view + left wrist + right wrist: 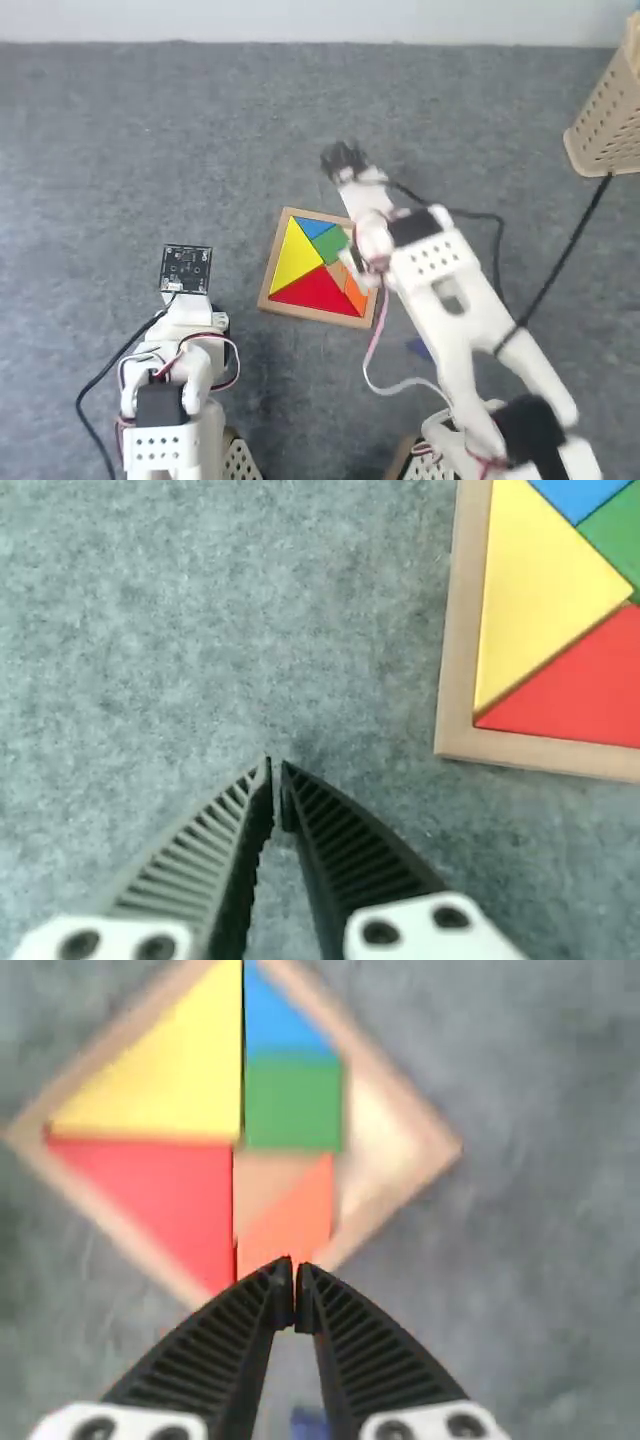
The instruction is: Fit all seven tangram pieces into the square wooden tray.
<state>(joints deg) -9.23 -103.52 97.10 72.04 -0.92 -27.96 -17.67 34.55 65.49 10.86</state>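
Observation:
The square wooden tray (272,290) lies mid-table and holds a yellow triangle (292,255), a red triangle (318,291), a blue triangle (313,227), a green square (333,244) and an orange parallelogram (356,293). Bare wood shows beside the green square (385,1150) and above the orange parallelogram (300,1222). A small blue piece (418,348) lies on the carpet right of the tray, under the right arm. My right gripper (294,1278) is shut and empty, just off the tray edge by the orange parallelogram. My left gripper (277,770) is shut and empty over carpet, left of the tray (455,680).
Grey carpet covers the table. A beige perforated basket (610,110) stands at the far right edge. Black cables (560,260) run from the right arm toward it. The left arm's body (185,340) sits near the front left.

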